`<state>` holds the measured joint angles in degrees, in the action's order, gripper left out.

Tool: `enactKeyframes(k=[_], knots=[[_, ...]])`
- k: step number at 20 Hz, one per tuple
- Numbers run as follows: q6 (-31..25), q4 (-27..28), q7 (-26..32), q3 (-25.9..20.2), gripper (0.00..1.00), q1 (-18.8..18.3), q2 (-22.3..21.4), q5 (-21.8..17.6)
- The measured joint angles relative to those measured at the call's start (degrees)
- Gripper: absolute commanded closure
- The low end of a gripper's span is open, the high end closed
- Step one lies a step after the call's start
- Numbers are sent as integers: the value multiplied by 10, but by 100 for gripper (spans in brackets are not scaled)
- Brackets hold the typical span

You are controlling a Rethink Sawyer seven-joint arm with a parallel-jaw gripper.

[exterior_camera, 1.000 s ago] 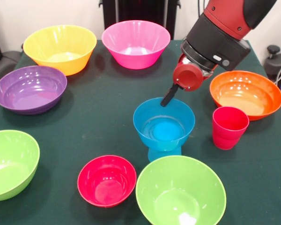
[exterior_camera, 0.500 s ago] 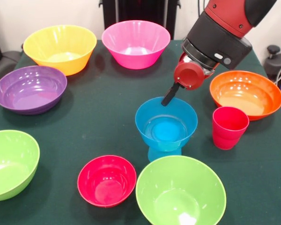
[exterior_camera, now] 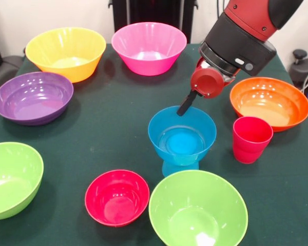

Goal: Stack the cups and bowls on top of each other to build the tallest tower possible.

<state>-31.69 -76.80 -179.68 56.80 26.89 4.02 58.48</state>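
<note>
From my end, the blue bowl (exterior_camera: 182, 134) sits on the upturned blue cup (exterior_camera: 180, 167), both empty, beside the red cup (exterior_camera: 251, 139). Can't tell the gripper's (exterior_camera: 184, 108) state at the rim.

Arm (exterior_camera: 246, 25): you see it enter from top right, red shell over black wrist section, angled down and to picture left.
Wrist (exterior_camera: 236, 51): black housing w/ small light-coloured button, tilted.
Gripper (exterior_camera: 184, 108): red round hub, one dark finger (exterior_camera: 186, 102) visible, slanting down-left.
Finger state: you can't tell if open or closed; only one finger shows.
</note>
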Motion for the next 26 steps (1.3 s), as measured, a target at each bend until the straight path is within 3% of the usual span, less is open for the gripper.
enactKeyframes(k=[17, 18, 26], knots=[[0, 0, 0, -5, 100, 0, 0, 0], [0, 0, 0, -6, 0, 0, -1, 0], [1, -1, 0, -6, 0, 0, -2, 0]])
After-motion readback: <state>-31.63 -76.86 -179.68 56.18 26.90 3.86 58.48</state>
